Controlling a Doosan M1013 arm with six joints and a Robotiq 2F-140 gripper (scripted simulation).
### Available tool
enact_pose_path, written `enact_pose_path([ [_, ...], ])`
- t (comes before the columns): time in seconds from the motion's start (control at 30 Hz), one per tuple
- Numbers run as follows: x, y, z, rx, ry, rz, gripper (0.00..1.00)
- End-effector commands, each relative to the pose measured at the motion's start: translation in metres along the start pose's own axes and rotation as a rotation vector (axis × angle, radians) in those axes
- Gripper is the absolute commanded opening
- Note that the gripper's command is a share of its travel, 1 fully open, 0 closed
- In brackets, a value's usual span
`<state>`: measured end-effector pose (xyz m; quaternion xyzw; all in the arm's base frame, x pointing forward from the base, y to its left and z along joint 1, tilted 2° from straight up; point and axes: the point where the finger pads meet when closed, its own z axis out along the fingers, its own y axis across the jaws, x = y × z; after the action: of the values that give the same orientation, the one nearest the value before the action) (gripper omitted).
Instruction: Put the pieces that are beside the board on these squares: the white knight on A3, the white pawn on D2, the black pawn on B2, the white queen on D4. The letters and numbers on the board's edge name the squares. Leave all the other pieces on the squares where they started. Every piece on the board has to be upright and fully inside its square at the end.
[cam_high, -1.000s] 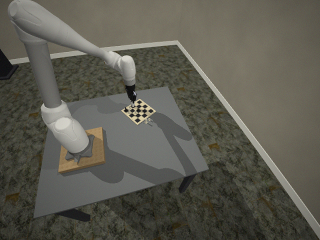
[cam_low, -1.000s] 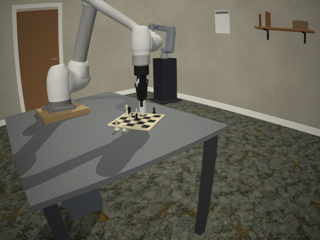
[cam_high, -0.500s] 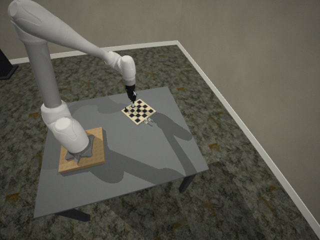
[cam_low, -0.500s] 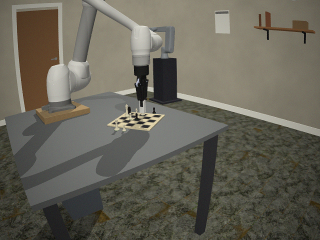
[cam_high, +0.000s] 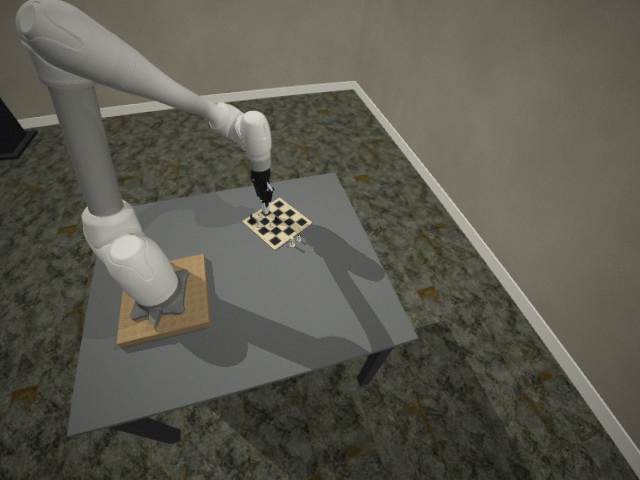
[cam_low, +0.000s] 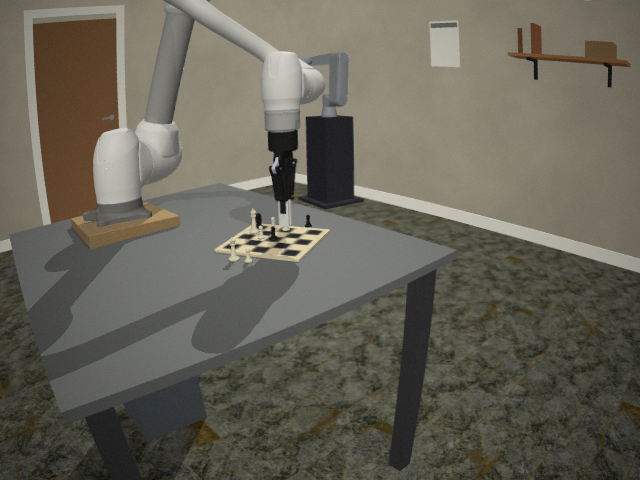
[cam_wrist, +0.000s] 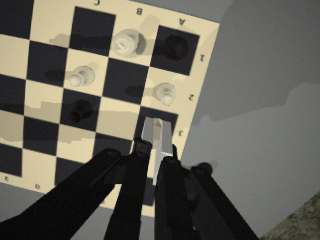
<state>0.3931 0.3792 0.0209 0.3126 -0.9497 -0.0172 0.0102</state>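
Knight's at A3, near the grey worktop's (cam_high: 289, 294) (cam_low: 129, 279) (cam_wrist: 240, 165) back-right corner in the top view — black two-finger gripper (cam_high: 265, 207) (cam_low: 284, 213) (cam_wrist: 155, 132) looks pinched on the small cream-white knight (cam_low: 285, 228) (cam_wrist: 157, 125). White queen (cam_high: 292, 242) (cam_low: 233, 251), both pawns left.

matt grey tabletop (cam_high: 268, 294) (cam_low: 170, 289), grained wooden base block (cam_high: 199, 289) (cam_low: 160, 224)
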Motion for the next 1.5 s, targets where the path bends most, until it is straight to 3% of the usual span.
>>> enact_pose_path([
  [0.0, 0.0, 0.0, 0.0, 0.0, 0.0, 0.0, 0.0],
  [0.17, 0.0, 0.0, 0.0, 0.0, 0.0, 0.0, 0.0],
  [0.67, 0.0, 0.0, 0.0, 0.0, 0.0, 0.0, 0.22],
  [1.1, 0.0, 0.0, -0.001, 0.0, 0.0, 0.0, 0.22],
  [1.27, 0.0, 0.0, -0.01, 0.0, 0.0, 0.0, 0.22],
  [1.47, 0.0, 0.0, -0.037, 0.0, 0.0, 0.0, 0.22],
])
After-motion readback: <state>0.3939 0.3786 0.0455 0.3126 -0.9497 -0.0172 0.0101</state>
